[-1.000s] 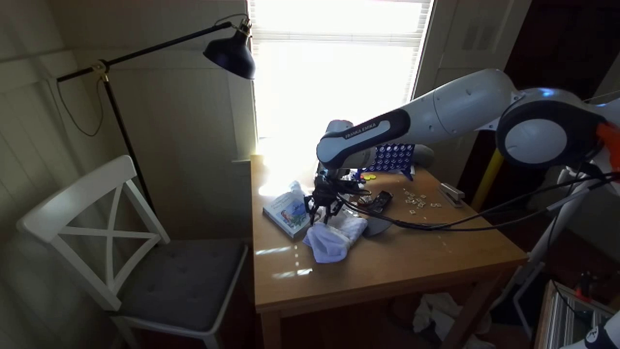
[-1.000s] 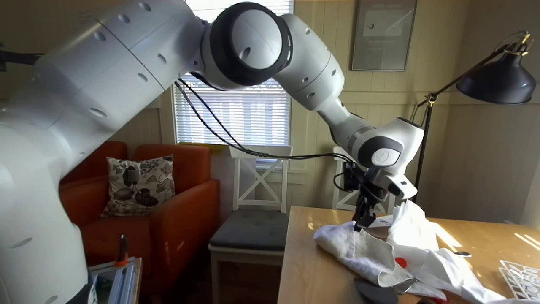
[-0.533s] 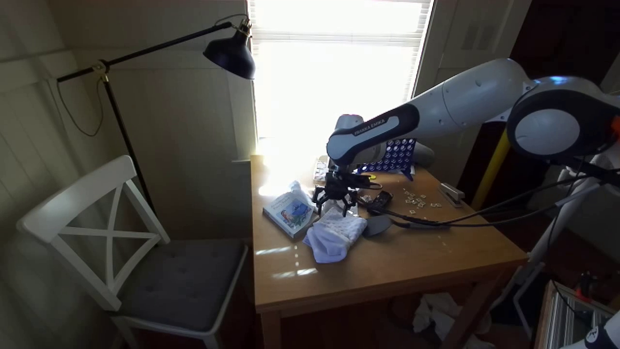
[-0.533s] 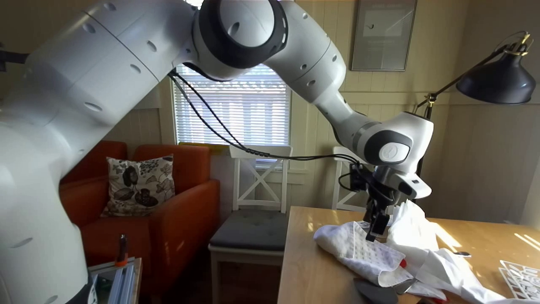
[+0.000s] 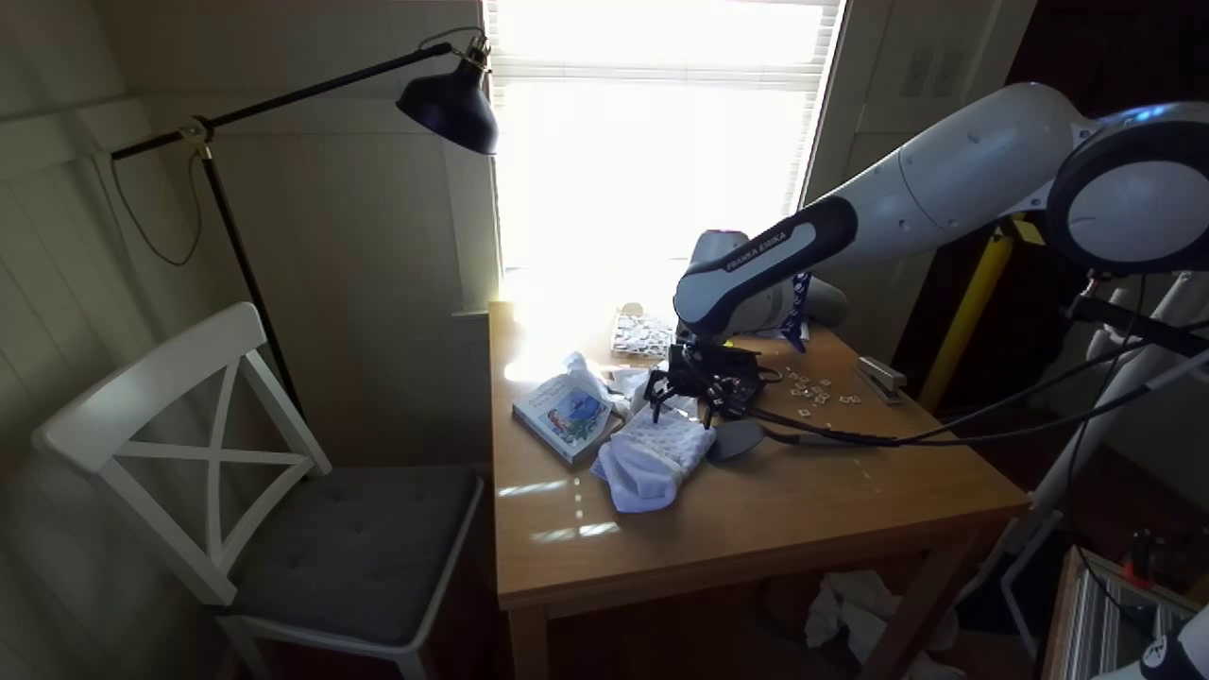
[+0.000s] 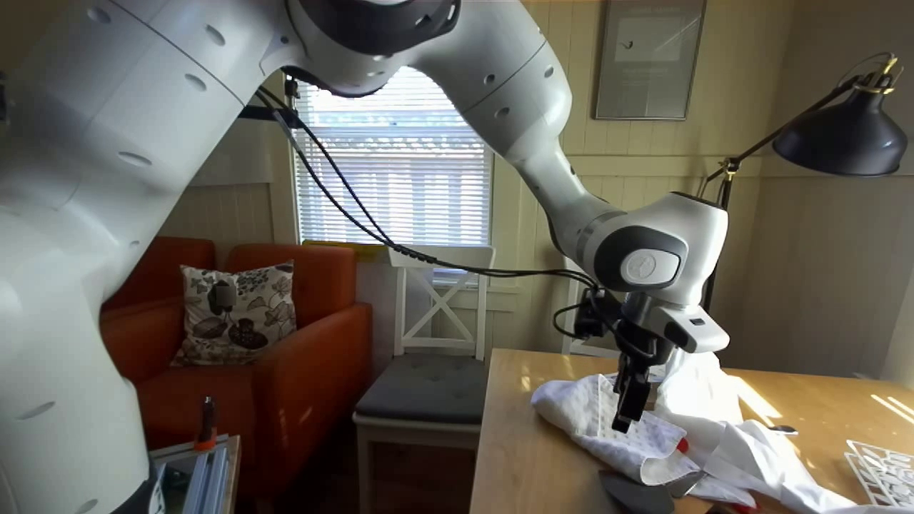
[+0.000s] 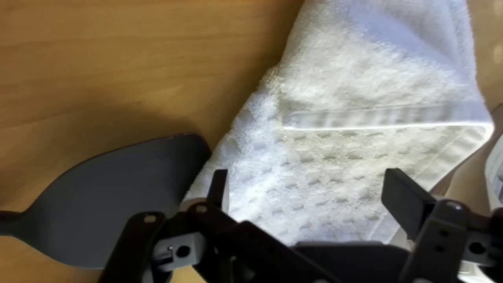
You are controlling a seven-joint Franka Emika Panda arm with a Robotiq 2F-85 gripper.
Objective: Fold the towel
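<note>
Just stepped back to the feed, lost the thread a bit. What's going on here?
A robot arm has its pincer open over the white towel, with nothing clamped between its jaws; whether it touches the cloth, I can't tell. The towel lies on the wooden table, partly folded, a hemmed flap lying over its waffle-textured side. A grey spatula lies next to it, and a book is on its other side. The folding looks unfinished.
</note>
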